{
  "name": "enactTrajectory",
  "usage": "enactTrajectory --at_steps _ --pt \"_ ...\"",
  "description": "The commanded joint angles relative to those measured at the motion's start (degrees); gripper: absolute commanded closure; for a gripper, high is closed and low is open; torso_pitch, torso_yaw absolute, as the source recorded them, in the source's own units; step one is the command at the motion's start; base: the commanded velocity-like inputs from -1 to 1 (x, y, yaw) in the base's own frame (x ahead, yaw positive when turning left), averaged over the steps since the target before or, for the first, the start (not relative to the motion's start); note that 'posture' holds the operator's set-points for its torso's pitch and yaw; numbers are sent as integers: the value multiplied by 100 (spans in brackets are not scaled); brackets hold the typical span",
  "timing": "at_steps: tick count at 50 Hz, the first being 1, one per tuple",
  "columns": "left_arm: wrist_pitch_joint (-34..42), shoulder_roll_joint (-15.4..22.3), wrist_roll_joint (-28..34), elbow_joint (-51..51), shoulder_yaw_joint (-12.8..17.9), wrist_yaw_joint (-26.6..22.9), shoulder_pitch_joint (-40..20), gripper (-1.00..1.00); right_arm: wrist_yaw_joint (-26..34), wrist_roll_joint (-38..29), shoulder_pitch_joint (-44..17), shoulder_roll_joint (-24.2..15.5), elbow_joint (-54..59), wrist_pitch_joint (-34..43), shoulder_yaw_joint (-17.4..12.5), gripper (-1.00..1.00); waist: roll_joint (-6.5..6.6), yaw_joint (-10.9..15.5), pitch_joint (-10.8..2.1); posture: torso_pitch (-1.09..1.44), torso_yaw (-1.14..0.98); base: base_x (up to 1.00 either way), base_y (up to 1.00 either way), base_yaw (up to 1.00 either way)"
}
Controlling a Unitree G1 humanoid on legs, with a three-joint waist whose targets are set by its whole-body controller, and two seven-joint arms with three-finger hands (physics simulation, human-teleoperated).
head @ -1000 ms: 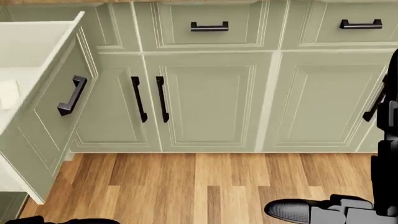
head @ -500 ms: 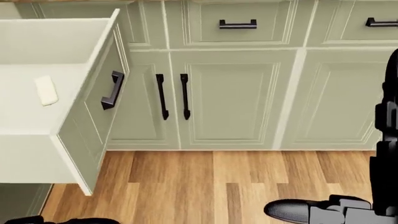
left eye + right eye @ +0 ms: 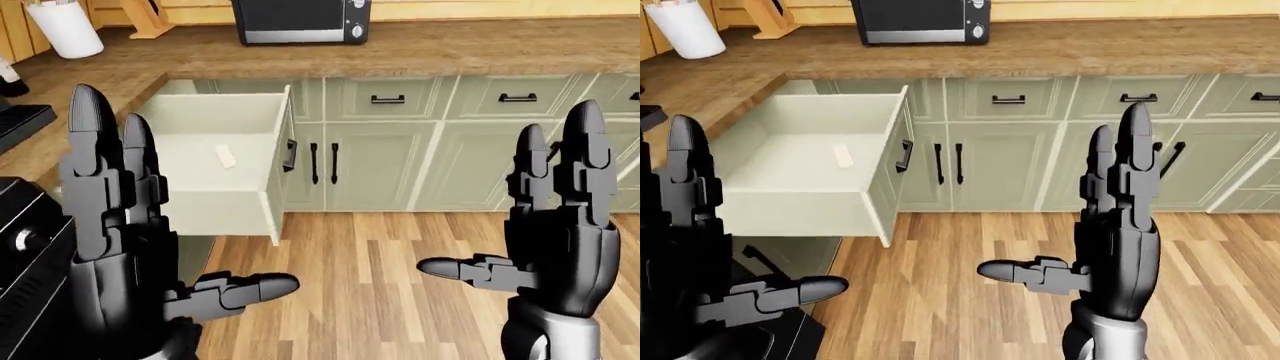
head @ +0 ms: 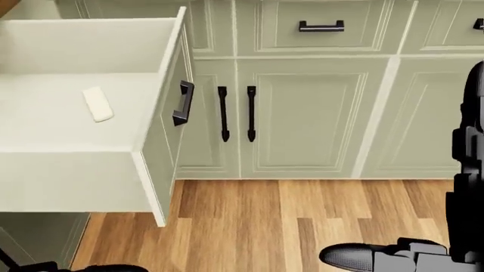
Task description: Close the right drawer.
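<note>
The camera has swung left, sliding the open drawer [image 4: 91, 113] rightward in the head view, where it should glide stiffly if pushed at its front by the dark handle [image 4: 182, 103], while left hand [image 3: 120, 247] and right hand [image 3: 560, 232] hover spread, well apart from it.

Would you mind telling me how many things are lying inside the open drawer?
1. A small white block lies on the floor of the open drawer, toward the left of the head view; the near wall may hide something lower down.
</note>
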Motion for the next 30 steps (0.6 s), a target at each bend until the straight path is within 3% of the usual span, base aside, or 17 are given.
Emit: enactTrajectory --at_steps 1,4,5,6,7,8,17,19,20,21,23,25,30 --pt "-134 17 9 -150 22 32 -47 -100 19 -6 -69 2 -177 -135 42 -100 -13 7 2 0 0 0 32 0" --pt "-134 18 19 -160 14 31 -42 -100 17 -7 -66 4 -183 -128 51 -100 343 -10 -34 0 0 0 32 0" --pt "-140 18 40 -167 7 36 -40 -100 14 -13 -68 4 -187 -116 58 -100 620 8 -129 0 0 0 32 0" --pt "-120 18 39 -175 7 32 -51 -100 11 -15 -79 0 -212 -90 59 -100 608 18 -174 0 0 0 31 0" --pt "-116 19 40 -168 10 32 -59 -100 11 -11 -86 -2 -206 -87 54 -100 472 63 23 0 0 0 31 0" --pt "-110 19 38 -167 13 32 -65 -100 12 -7 -90 -2 -187 -96 49 -100 470 34 60 0 0 0 31 0" --pt "-97 16 25 -187 18 27 -57 -100 9 -9 -99 -7 -219 -62 55 -100 -43 39 -24 0 0 0 32 0" --pt "-107 16 23 -184 11 29 -45 -100 11 -7 -92 -5 -219 -64 56 -100 -212 37 -25 0 0 0 31 0" --pt "-107 16 23 -184 11 29 -46 -100 10 -12 -92 -5 -236 -51 61 -100 -367 28 -79 0 0 0 31 0" --pt "-104 16 19 -183 15 30 -48 -100 9 -10 -98 -5 -231 -43 59 -100 -181 -46 -34 0 0 0 31 0" --pt "-90 17 27 -187 6 28 -53 -100 11 -17 -97 -6 -237 -37 66 -100 -267 4 -44 0 0 0 32 0" --pt "-89 17 30 -191 1 30 -52 -100 14 -16 -93 -4 -213 -50 70 -100 -240 13 -101 0 0 0 32 0" --pt "-95 20 22 -175 2 31 -56 -100 25 -14 -90 -7 -159 -98 64 -100 104 6 2 0 0 0 31 0"
